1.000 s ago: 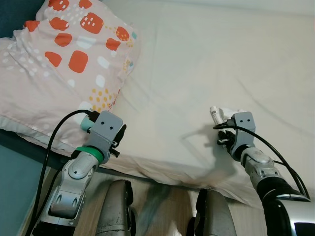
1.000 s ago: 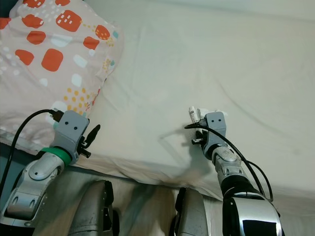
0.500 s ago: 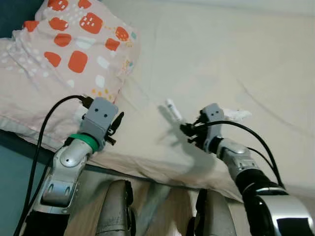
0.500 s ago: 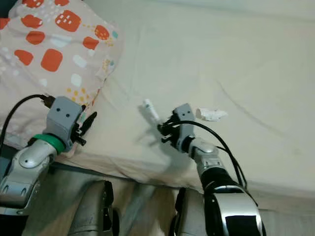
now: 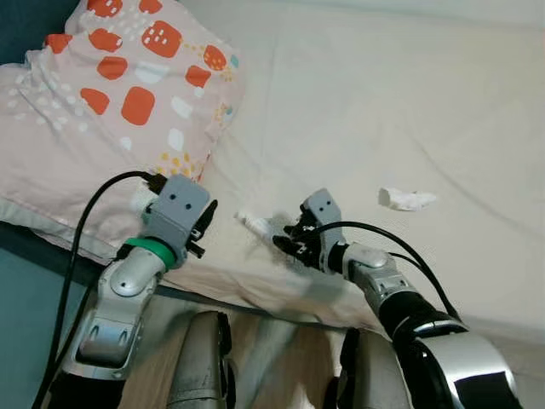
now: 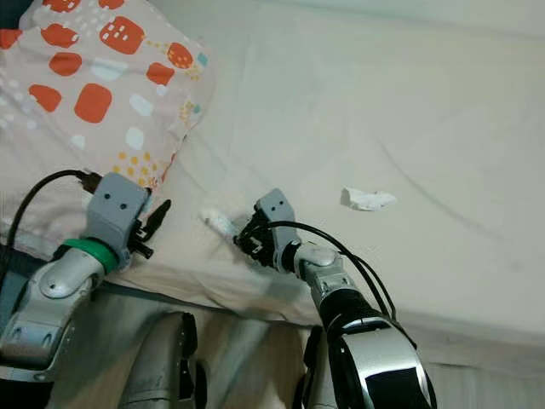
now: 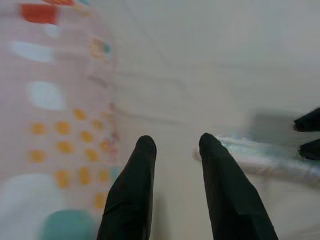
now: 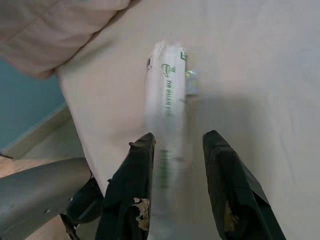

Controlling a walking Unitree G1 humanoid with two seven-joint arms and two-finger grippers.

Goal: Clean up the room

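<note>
Nearest, lower centre of the left eye view: right gripper (image 5: 283,241) reaching low across the front edge of the bed (image 5: 409,102), open over one end of a small white tube (image 5: 253,223) with green print. In the right wrist view, black fingers (image 8: 131,192) standing open on either side of the tube (image 8: 165,100), its far end sticking out past them; not clamped on it, by the look of things, though motion blur softening the view.

Lower left of the same view: left gripper (image 5: 204,228) hovering just beside the tube's far end, fingers (image 7: 134,190) parted and holding nothing, one tip reaching close to the tube (image 7: 265,156) in the left wrist view.

Handling, as a judgement: looking light, slim and smooth-walled, probably a soft squeezable tube; likely slipping or pivoting if pinched at the very end. Better hold lying across the mid-body, with moderate pressure only, avoiding squeezing out contents.

Left and upper left: patterned pillow (image 5: 102,111), pink with orange patches, lying at the corner of the bed.

Right of centre, farther back: crumpled white tissue (image 5: 407,198) lying on the sheet, well apart from both grippers, not yet collected; soft, near weightless, graspable anywhere.
</note>
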